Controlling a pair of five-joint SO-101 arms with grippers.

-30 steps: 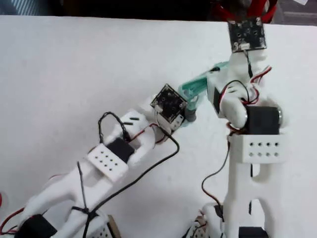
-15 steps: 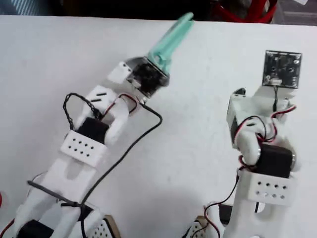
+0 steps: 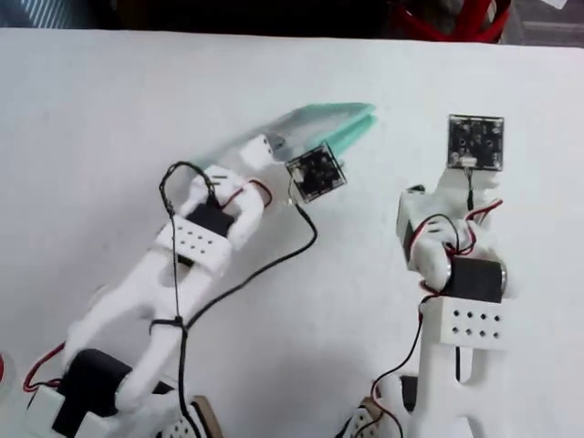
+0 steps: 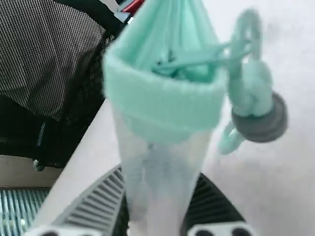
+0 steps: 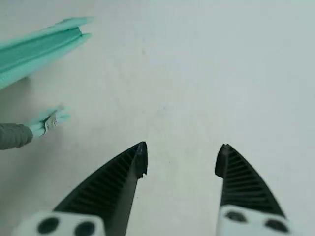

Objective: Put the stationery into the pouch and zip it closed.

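A mint-green pouch (image 3: 328,123) hangs in the air over the far middle of the table, lying roughly level with its tip toward the right arm. My left gripper (image 4: 157,209) is shut on the pouch's pale translucent body (image 4: 157,162), below its green zip band. The zip pull cord with a grey toggle (image 4: 260,117) dangles beside the band. In the high view the left gripper (image 3: 272,146) sits at the pouch's left end. My right gripper (image 5: 179,155) stands open over bare table, nothing between its fingers; the pouch tip (image 5: 42,46) and grey toggle (image 5: 12,135) show off to one side.
The white table (image 3: 109,137) spreads wide to the left and front. A red object (image 3: 447,23) lies beyond the far edge. The right arm's wrist camera board (image 3: 475,141) stands close to the pouch tip. Black cable (image 3: 265,269) loops off the left arm.
The arms parted and the right gripper drew back from the pouch. The left arm lifted the pouch up and away, then swung it right so it now lies nearly level.
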